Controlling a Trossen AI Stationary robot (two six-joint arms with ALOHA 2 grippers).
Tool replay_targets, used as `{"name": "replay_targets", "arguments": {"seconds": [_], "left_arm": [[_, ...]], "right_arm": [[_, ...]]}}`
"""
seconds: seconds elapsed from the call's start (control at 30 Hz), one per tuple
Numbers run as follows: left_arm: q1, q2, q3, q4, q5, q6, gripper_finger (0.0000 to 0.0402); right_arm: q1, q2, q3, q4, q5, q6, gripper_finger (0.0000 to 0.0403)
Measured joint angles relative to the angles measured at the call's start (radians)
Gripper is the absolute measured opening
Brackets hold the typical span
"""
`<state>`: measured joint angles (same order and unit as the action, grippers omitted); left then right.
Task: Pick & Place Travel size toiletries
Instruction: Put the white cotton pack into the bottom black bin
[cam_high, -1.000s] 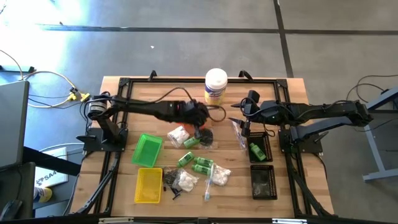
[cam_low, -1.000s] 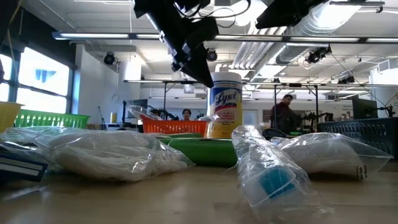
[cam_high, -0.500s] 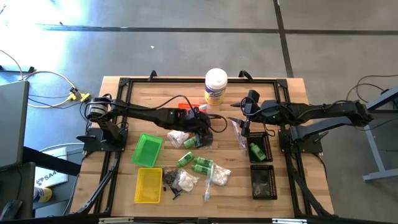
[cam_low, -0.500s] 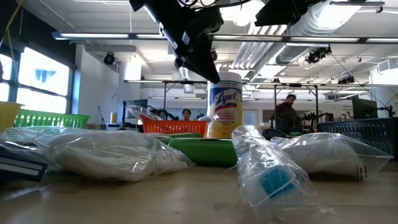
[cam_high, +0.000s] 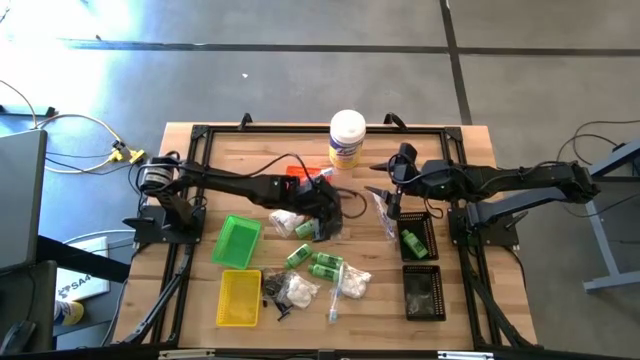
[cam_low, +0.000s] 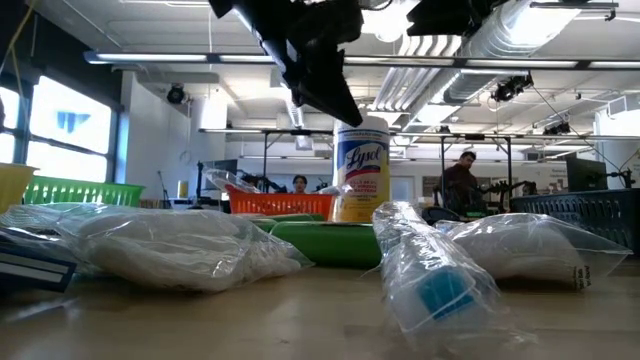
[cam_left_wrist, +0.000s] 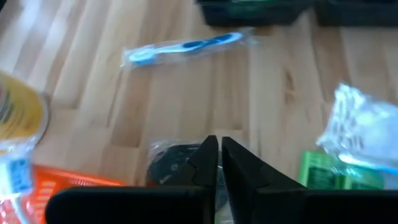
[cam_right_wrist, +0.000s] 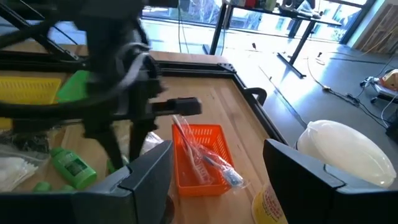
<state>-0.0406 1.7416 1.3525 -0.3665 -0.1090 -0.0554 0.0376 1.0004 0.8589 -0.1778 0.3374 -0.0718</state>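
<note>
The travel size toiletries lie spread over the table's middle: green bottles (cam_high: 312, 262), white fluffy bits in clear bags (cam_high: 352, 283) and a clear-wrapped toothbrush (cam_high: 383, 214). My left gripper (cam_high: 331, 217) is shut with nothing between its fingers. It hangs above a dark item in clear wrap (cam_left_wrist: 174, 165), near the orange tray (cam_right_wrist: 199, 149), where another wrapped toothbrush (cam_right_wrist: 208, 155) lies. My right gripper (cam_right_wrist: 217, 180) stands open and empty in the air at the right, beyond the black trays (cam_high: 420, 238), facing the left arm.
A white canister with a yellow label (cam_high: 347, 138) stands at the far edge. A green tray (cam_high: 237, 240) and a yellow tray (cam_high: 238, 297) sit at the near left. A second black tray (cam_high: 422, 292) sits at the near right, and a black frame (cam_high: 200, 135) borders the table.
My left gripper has swung from over the orange tray toward the table's near edge and has rolled a little. The tray now shows behind it. The fingers stay shut.
</note>
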Motion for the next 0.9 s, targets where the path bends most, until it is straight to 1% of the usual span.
{"name": "replay_targets", "arguments": {"seconds": [0.07, 0.17, 0.27, 0.37, 0.47, 0.6, 0.7, 0.8, 0.9], "left_arm": [[-0.02, 0.0, -0.001, -0.002, 0.0, 0.037, 0.0019], [-0.047, -0.002, -0.037, 0.045, -0.021, 0.071, 0.0019], [-0.06, -0.012, -0.114, 0.1, -0.027, 0.067, 0.0019], [-0.06, -0.035, -0.199, 0.203, -0.027, 0.051, 0.0019], [-0.06, -0.084, -0.281, 0.307, 0.003, 0.051, 0.0019], [-0.06, -0.201, -0.386, 0.377, 0.017, 0.06, 0.0019], [-0.061, -0.309, -0.476, 0.381, 0.017, 0.06, 0.0019], [-0.073, -0.415, -0.572, 0.42, 0.013, 0.063, 0.0019], [-0.093, -0.509, -0.663, 0.49, 0.013, 0.077, 0.0019]], "right_arm": [[0.0, 0.0, 0.0, 0.002, 0.0, 0.001, 0.0243], [0.0, 0.0, 0.0, 0.002, 0.0, 0.023, 0.0243], [0.0, 0.0, 0.0, 0.001, 0.0, 0.04, 0.0243], [0.0, 0.0, 0.0, 0.003, 0.0, 0.041, 0.0243], [0.0, 0.0, 0.0, 0.003, 0.0, 0.042, 0.0243], [0.0, 0.0, 0.0, 0.008, 0.0, 0.049, 0.0243], [0.0, 0.0, 0.0, 0.011, 0.0, 0.049, 0.0243], [0.0, 0.001, 0.0, 0.017, 0.0, 0.049, 0.0243], [0.0, 0.001, 0.0, 0.021, 0.0, 0.049, 0.0243]]}}
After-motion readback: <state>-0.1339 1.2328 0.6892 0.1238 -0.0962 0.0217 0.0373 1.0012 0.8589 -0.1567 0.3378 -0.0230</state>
